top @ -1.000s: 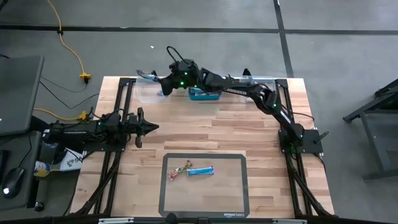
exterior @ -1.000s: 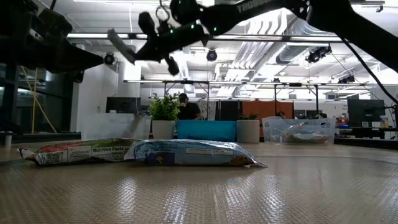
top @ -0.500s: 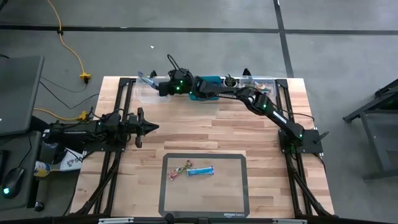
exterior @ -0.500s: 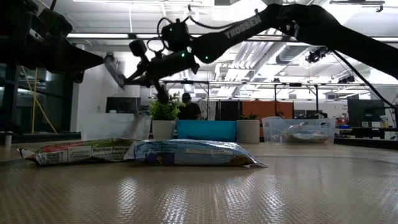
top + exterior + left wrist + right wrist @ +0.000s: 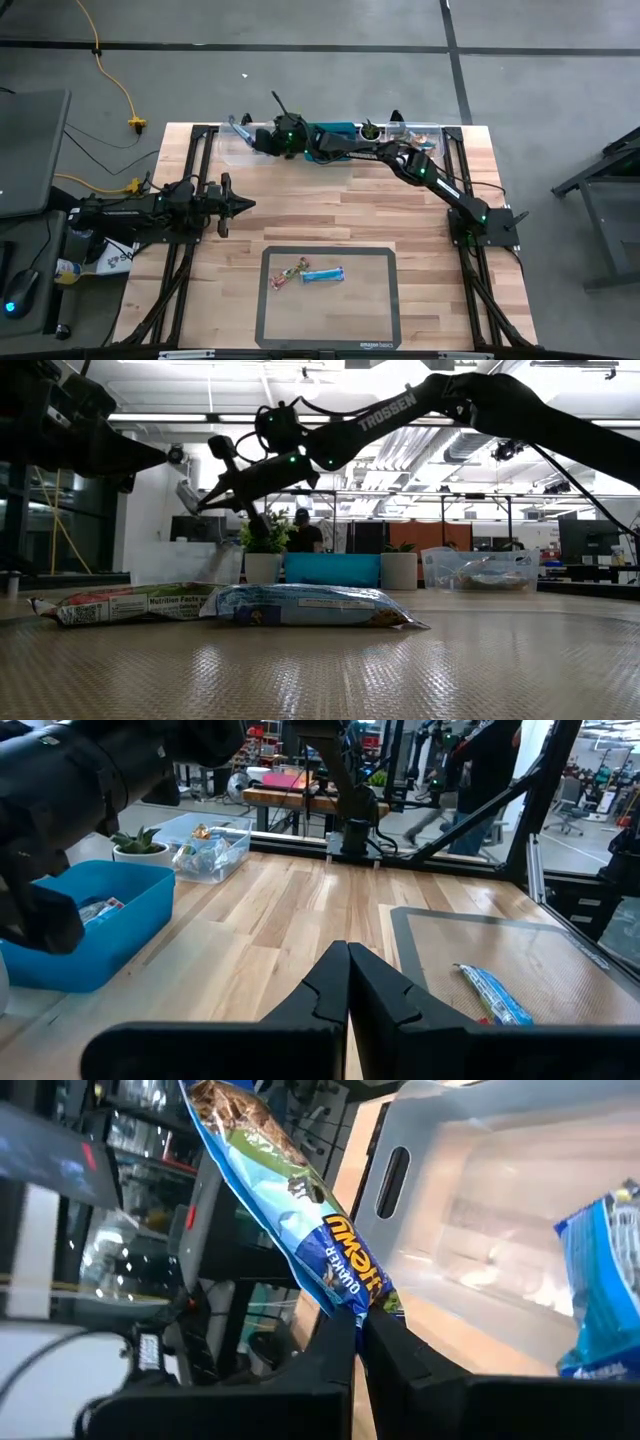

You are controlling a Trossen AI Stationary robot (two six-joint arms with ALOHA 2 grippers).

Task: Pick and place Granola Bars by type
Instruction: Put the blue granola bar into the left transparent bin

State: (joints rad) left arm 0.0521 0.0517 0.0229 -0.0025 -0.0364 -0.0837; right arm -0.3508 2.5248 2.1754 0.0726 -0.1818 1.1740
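A light-blue, shiny-wrapped granola bar point(image 5: 300, 1230) was pinched in the right gripper point(image 5: 243, 131) above the clear plastic bin point(image 5: 232, 150) at the far left. The blue bin point(image 5: 90, 925) and second clear bin point(image 5: 212, 845) already held bars. Two bars, one multicoloured point(image 5: 289, 274) and one blue point(image 5: 324, 274), were left on the near mat point(image 5: 330, 340). The left gripper point(image 5: 240, 204) was parked, fingers closed on nothing.

The right arm stretches across the table's far edge, its gripper point(image 5: 248, 133) pinched closed. The left gripper point(image 5: 243, 205) rests closed at the left side
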